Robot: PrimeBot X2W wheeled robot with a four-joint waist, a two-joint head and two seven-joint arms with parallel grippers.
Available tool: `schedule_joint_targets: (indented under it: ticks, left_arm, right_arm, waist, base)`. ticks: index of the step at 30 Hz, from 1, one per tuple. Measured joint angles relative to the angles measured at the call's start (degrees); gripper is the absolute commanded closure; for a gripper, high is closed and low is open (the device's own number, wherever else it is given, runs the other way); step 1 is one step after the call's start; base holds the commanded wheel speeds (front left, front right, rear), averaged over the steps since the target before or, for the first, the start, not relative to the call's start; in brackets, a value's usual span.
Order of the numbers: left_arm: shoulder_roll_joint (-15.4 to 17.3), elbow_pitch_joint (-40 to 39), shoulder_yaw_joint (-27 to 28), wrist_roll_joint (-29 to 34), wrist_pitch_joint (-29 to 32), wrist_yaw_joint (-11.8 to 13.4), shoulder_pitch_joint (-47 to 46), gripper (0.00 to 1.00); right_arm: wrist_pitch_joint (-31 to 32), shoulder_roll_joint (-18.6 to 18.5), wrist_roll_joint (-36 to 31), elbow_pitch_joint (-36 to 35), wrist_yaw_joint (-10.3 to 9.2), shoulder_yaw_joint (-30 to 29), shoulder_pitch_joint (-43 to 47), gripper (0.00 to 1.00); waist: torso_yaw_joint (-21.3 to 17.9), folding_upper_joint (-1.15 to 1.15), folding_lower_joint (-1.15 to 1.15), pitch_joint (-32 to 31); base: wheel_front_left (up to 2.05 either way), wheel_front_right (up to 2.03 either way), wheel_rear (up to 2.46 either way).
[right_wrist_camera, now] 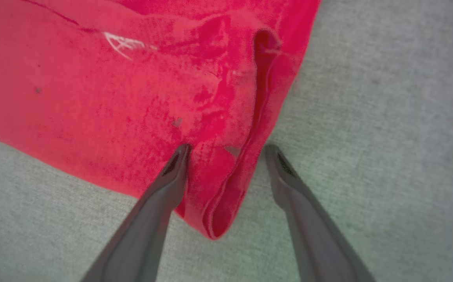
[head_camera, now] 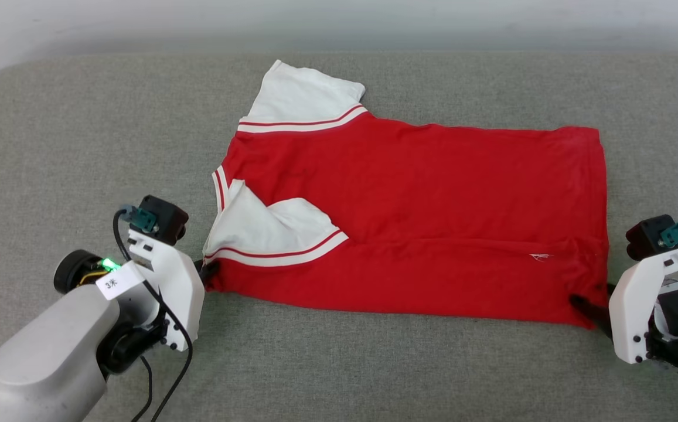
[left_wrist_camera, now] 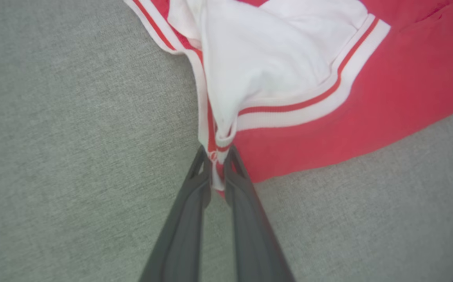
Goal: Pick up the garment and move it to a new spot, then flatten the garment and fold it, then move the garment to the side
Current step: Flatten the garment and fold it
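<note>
Head view: low left tool pinches garment corner.

Red thin-cloth jersey with white sleeves: soft matt fabric, fine creases, no sheen. Grey upholstered cushion surface: coarse woven cloth, matt, slightly fuzzy. Left gripper and right gripper: long dark fingers, smooth and matt; rubber or plastic not distinguishable. White wrist housing: smooth hard plastic, faint sheen. Pale grey forearm shell: smooth, satin. Small white label: paper.
</note>
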Motion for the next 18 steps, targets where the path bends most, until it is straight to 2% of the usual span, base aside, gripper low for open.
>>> schedule_joint_targets:
  ticks: [1,2,7,10,18]
  left_arm:
    - [-0.1,0.3,0.0,-0.2,-0.3,-0.1,0.4,1.0]
    - [-0.2,0.6,0.1,-0.6,-0.5,-0.1,0.9,1.0]
    - [-0.3,1.1,0.5,-1.5,-2.2,0.3,2.9,1.0]
    - [0.3,0.4,0.7,-1.6,-3.0,0.6,4.0,1.0]
    - [4.3,-6.0,0.7,-3.0,-3.6,3.2,10.3,1.0]
  right_arm:
    - [-1.1,0.2,0.4,0.4,-0.01,0.3,0.0,0.72]
    - [-2.0,0.3,0.6,0.6,-0.01,0.6,0.0,0.98]
    - [-7.0,0.6,1.6,0.5,0.12,1.8,0.1,1.0]
    - [-9.2,-0.7,2.6,-0.8,0.12,1.9,0.7,1.0]
    - [-10.7,-4.9,4.9,-7.5,0.14,0.0,6.4,1.0]
  waist:
    - [-0.1,0.0,0.0,-0.3]
    - [-0.2,0.0,0.0,-0.6]
    - [-0.6,0.0,0.0,-3.0]
    - [-0.8,0.0,0.0,-4.7]
    - [-1.2,0.0,0.0,-9.1]
  base:
    - [0.0,0.0,0.0]
    - [0.0,0.0,0.0]
    - [0.0,0.0,0.0]
    - [0.0,0.0,0.0]
    - [0.0,0.0,0.0]
